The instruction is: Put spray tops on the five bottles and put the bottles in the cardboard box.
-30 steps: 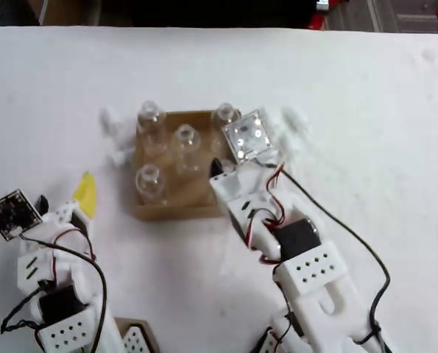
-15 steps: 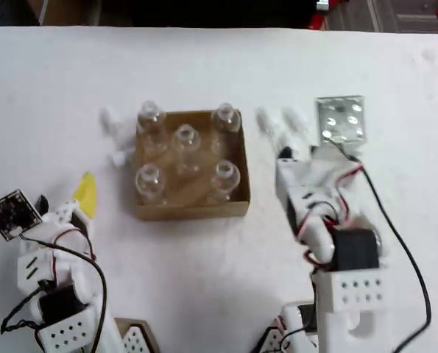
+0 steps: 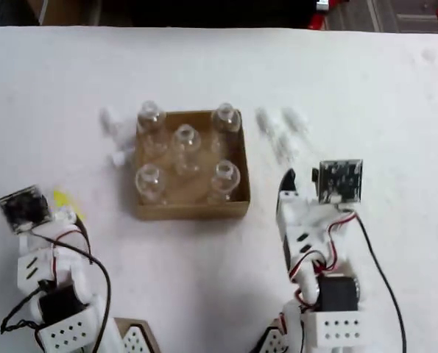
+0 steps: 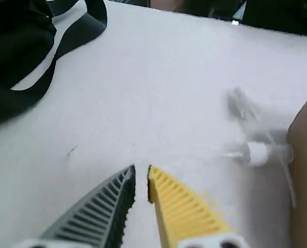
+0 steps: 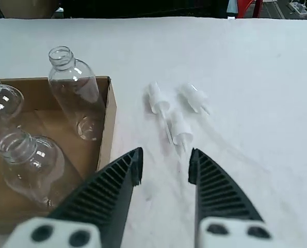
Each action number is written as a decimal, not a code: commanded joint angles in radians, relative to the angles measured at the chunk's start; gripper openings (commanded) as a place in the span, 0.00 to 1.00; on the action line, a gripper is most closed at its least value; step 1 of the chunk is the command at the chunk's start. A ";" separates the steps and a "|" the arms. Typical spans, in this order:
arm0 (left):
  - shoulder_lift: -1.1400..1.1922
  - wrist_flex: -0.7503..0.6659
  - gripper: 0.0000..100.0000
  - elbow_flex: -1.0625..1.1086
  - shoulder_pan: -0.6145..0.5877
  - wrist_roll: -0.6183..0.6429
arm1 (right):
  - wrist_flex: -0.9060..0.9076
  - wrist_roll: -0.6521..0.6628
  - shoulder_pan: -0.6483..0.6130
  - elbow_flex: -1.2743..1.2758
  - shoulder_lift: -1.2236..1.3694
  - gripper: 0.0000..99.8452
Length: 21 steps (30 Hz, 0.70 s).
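The cardboard box (image 3: 192, 209) sits mid-table with five clear bottles standing inside, all without tops; one is at the near right corner (image 3: 224, 176). Two white spray tops (image 3: 117, 136) lie left of the box and three (image 3: 281, 131) lie to its right. My right gripper (image 3: 292, 182) is open and empty, just right of the box and short of those three tops (image 5: 178, 129). From its wrist I see the gripper (image 5: 164, 157), several bottles (image 5: 73, 88) and the box wall (image 5: 107, 119). My left gripper (image 4: 142, 173) is shut and empty, short of the left tops (image 4: 256, 153).
White table all around, with open room at the far side and far right. A black strap and dark bag (image 4: 34, 46) lie beyond the left arm's side of the table. Part of my mount (image 3: 134, 331) sits at the near edge between the arms.
My right arm drew back from over the box toward the near right, leaving the fifth bottle standing in the box's near right corner. The left arm's wrist shifted slightly back.
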 commanded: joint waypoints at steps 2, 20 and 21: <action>-0.015 0.115 0.04 -0.003 0.005 -0.215 | -0.062 -0.008 0.001 0.084 -0.136 0.13; -0.015 0.496 0.02 -0.003 0.007 -0.269 | -0.059 -0.008 0.001 0.169 -0.226 0.13; -0.015 0.496 0.02 -0.003 0.007 -0.269 | -0.058 -0.008 0.001 0.169 -0.226 0.13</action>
